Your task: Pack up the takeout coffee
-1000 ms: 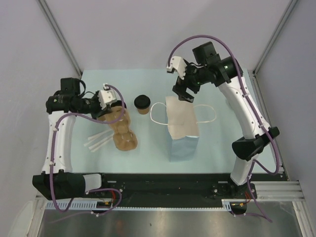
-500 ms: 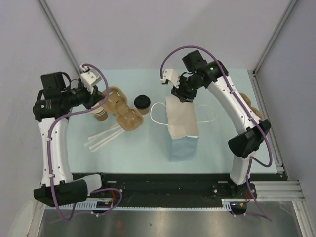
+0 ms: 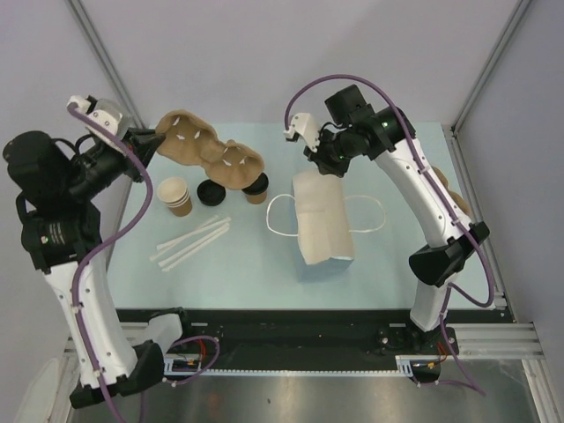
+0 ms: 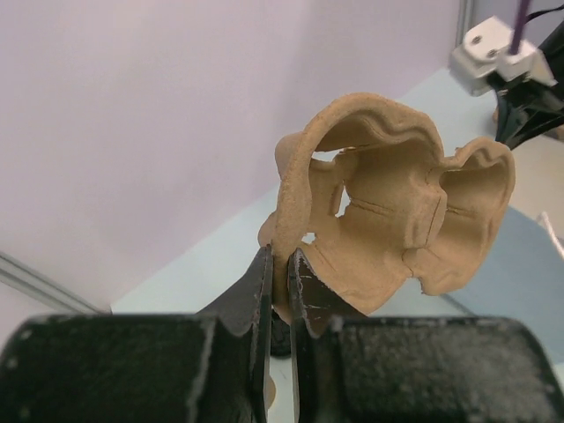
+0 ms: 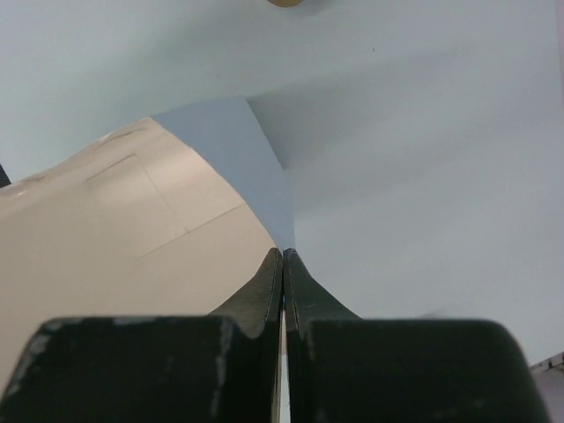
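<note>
My left gripper (image 4: pixel 280 260) pinches the cup carrier (image 4: pixel 388 220) by its rim, aloft. My right gripper (image 5: pixel 283 256) has its fingers pressed together on the paper bag (image 5: pixel 106 229) edge. The takeout coffee (image 3: pixel 256 192) sits at the bag's ten o'clock.

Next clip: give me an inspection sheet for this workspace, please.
Surface: pale blue table, no spills seen.
Job's things: takeout coffee lidded, upright, partly under the raised cup carrier; paper bag to its right.
Clutter: stack of cups, loose black lid, white straws.
Grippers: left gripper shut on the carrier's rim; right gripper shut on the bag's edge.
Cables: purple cables loop along both arms.
Surroundings: grey walls, frame posts.
</note>
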